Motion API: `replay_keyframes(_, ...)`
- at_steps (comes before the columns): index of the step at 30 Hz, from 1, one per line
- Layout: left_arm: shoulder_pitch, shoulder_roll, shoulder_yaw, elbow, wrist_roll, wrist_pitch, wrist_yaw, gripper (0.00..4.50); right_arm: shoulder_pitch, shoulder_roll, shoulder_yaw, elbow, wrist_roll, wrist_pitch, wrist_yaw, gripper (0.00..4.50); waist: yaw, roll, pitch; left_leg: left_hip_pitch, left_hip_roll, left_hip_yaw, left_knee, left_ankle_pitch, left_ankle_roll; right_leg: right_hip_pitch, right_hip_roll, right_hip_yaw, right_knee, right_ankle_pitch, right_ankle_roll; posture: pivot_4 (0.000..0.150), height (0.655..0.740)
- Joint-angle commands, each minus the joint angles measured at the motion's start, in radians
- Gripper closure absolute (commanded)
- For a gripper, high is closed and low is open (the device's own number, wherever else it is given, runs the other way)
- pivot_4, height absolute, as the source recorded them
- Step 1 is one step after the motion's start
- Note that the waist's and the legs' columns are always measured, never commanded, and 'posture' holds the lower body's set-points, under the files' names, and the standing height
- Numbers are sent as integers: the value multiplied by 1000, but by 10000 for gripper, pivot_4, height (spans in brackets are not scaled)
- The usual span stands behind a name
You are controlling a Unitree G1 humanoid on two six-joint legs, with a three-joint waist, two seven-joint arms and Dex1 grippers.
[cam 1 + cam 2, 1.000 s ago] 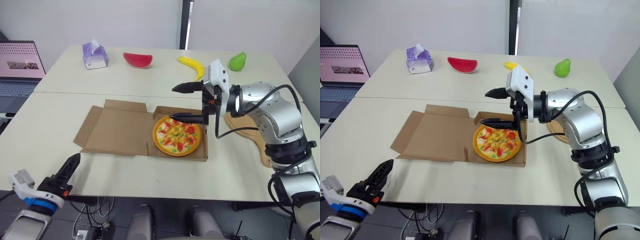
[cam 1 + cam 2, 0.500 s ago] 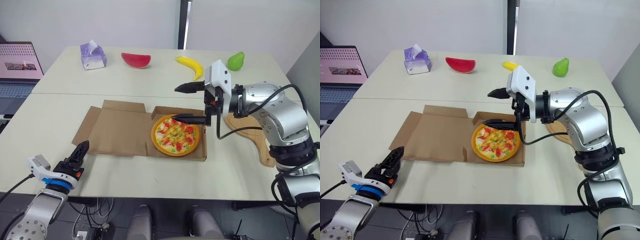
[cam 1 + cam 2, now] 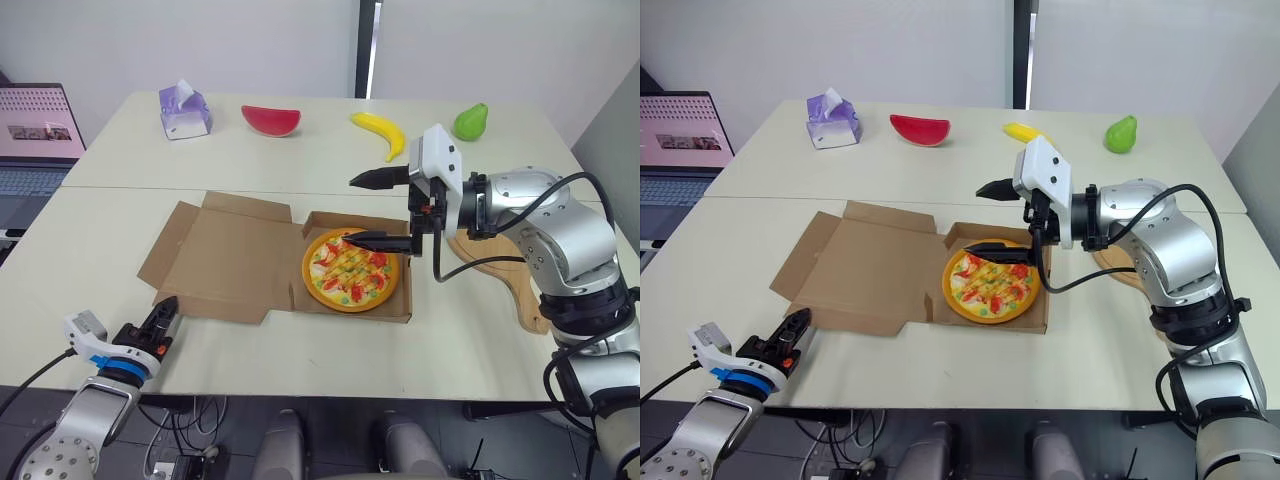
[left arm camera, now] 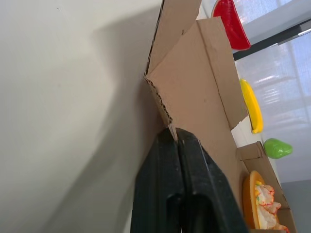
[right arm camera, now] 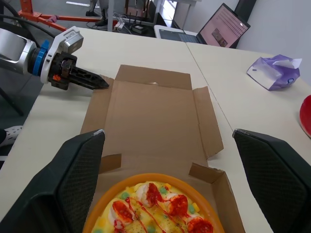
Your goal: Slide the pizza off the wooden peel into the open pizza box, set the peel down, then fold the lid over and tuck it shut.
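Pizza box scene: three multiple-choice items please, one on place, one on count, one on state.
1. Where is the pizza?
A) on a plate
B) in the box
C) on the floor

2. How many fruit pieces lie on the far table?
A) three
B) one
C) five

3. The right pincer is:
A) shut, empty
B) shut on a cloth
C) open above the pizza

Answers:
1 B, it sits inside the box's walls.
2 A, there is a watermelon slice, a banana and a pear.
3 C, its fingers stand wide apart over the pizza.
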Motion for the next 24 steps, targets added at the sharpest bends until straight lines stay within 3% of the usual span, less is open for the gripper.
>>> replay_keyframes(1, 7, 15, 25, -34, -23, -18, 3, 44782, -1, -5, -28, -33, 10, -11, -9, 0, 0, 0, 0, 0, 0, 0, 0, 0, 0, 0, 0, 0, 0, 0, 0, 1500, 7400)
replay_keyframes(9, -6, 72, 13, -120, 33, -50, -46, 44782, 8, -7, -27, 35, -29, -57, -13, 0, 0, 0, 0, 0, 0, -1, 0, 0, 0, 0, 0, 0, -1, 0, 0, 1500, 7400)
replay_keyframes(14, -82, 256, -53, -226, 218, -74, -110, 44782, 24, -22, -28, 216, -97, -199, 18, 0, 2, -1, 1, 0, 0, -1, 0, 0, 0, 1, 1, 0, -3, 0, 0, 1500, 7400)
replay_keyframes(19, -230, 365, -142, -213, 335, -89, -184, 45000, -12, -22, 0, 460, -230, -398, -4, 16380, -1, 0, 1, 0, 0, 2, -2, 0, 0, 0, 1, 1, -5, 0, 0, 1500, 7400)
replay_keyframes(24, -393, 385, -250, -168, 436, -113, -264, 45000, -60, -3, 36, 764, -375, -636, -46, 34254, -2, 0, 1, -1, 0, 2, -3, 0, 0, 0, 1, 1, -6, 0, 0, 1500, 7400)
